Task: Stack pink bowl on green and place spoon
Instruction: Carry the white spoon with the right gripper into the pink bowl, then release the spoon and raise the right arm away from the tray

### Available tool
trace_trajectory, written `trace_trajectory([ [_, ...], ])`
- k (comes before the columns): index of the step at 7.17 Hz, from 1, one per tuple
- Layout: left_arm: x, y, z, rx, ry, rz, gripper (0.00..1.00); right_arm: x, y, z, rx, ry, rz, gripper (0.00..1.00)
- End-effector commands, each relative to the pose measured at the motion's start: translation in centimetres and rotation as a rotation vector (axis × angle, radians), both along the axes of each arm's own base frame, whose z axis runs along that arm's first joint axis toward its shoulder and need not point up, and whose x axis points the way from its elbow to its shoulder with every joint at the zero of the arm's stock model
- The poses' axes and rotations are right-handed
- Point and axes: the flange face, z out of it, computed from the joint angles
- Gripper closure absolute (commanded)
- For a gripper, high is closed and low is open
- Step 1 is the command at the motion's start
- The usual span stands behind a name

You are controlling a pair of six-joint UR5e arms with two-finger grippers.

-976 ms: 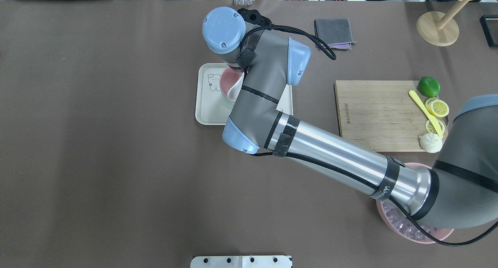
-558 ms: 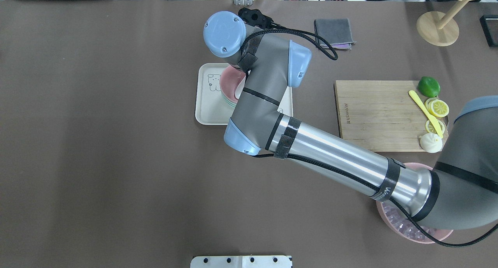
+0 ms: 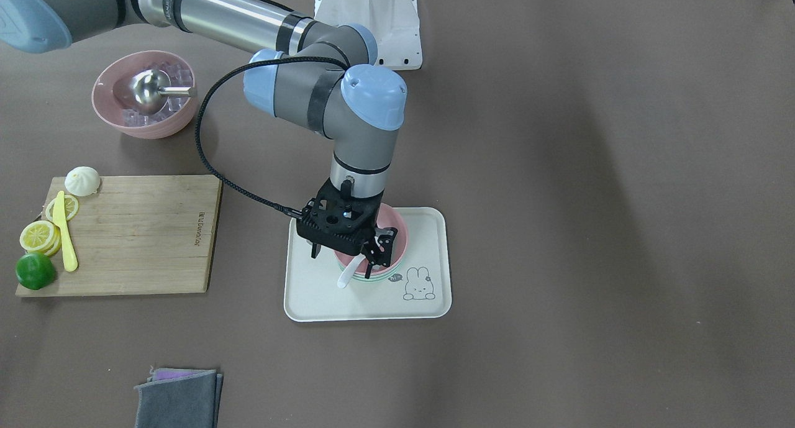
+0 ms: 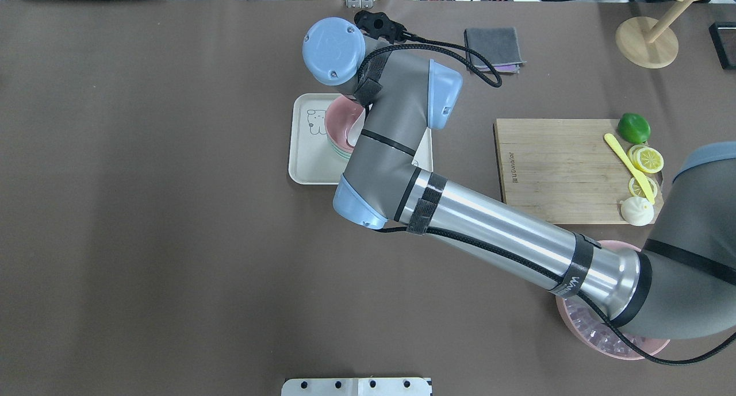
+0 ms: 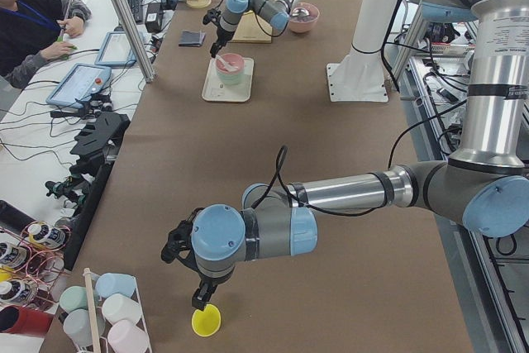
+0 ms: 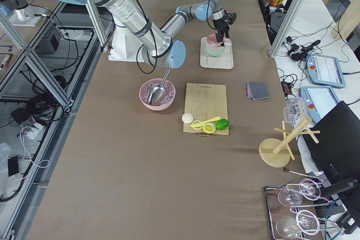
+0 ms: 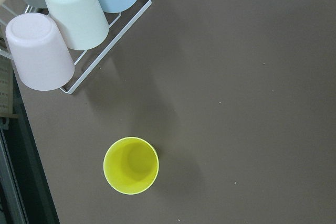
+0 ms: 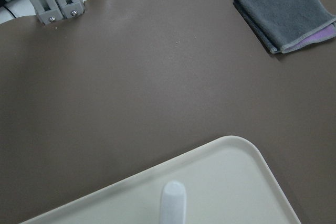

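Already the pink bowl (image 3: 397,232) sits nested in the green bowl (image 4: 337,152) on the white tray (image 3: 428,229), so placing the spoon (image 3: 346,274) is the step in hand — it leans on the rim, handle outward. The right end effector (image 3: 371,258) hangs just over it; its fingers are apart. Next move, I judge: a straight lift without dragging the spoon.

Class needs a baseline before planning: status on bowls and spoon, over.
Right gripper open astride spoon. Pink bowl nested in green bowl on tray. Left gripper far off, state unclear. Nothing seen blocking.
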Motion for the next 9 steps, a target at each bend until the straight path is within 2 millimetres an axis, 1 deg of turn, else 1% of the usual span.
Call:
trace_trajectory([
  [1, 0.2, -0.3, -0.3, -0.052, 0.013, -0.047, 0.02, 8.2, -2.1, 4.3, 0.043, -0.001, -0.155, 0.00],
  [2, 1.2, -0.6, -0.3, -0.108, 0.025, -0.087, 0.02, 13.1, -2.7, 7.3, 0.061, 0.001, -0.232, 0.00],
  [3, 3.1, -1.4, -0.7, -0.149, 0.032, -0.097, 0.02, 18.1, -2.9, 10.5, 0.083, 0.002, -0.308, 0.00],
  [4, 4.8, -2.1, -1.6, -0.176, 0.036, -0.106, 0.02, 23.7, -2.6, 13.4, 0.099, -0.011, -0.364, 0.00],
  [5, 5.0, -2.1, -1.7, -0.171, 0.036, -0.109, 0.02, 29.7, -1.7, 17.3, 0.116, -0.005, -0.419, 0.00],
  [6, 5.1, -1.9, -1.8, -0.150, 0.035, -0.110, 0.02, 35.9, -0.9, 22.2, 0.148, 0.036, -0.506, 0.00],
  [7, 5.4, -1.7, -2.4, -0.142, 0.068, -0.107, 0.02, 42.5, -0.4, 26.9, 0.166, 0.044, -0.574, 0.00],
  [8, 5.6, -1.7, -2.9, -0.134, 0.086, -0.104, 0.02, 48.5, 0.6, 30.9, 0.188, 0.039, -0.636, 0.00],
  [9, 5.5, -1.8, -3.2, -0.128, 0.085, -0.104, 0.02, 53.4, 2.8, 35.3, 0.191, 0.017, -0.668, 0.00],
])
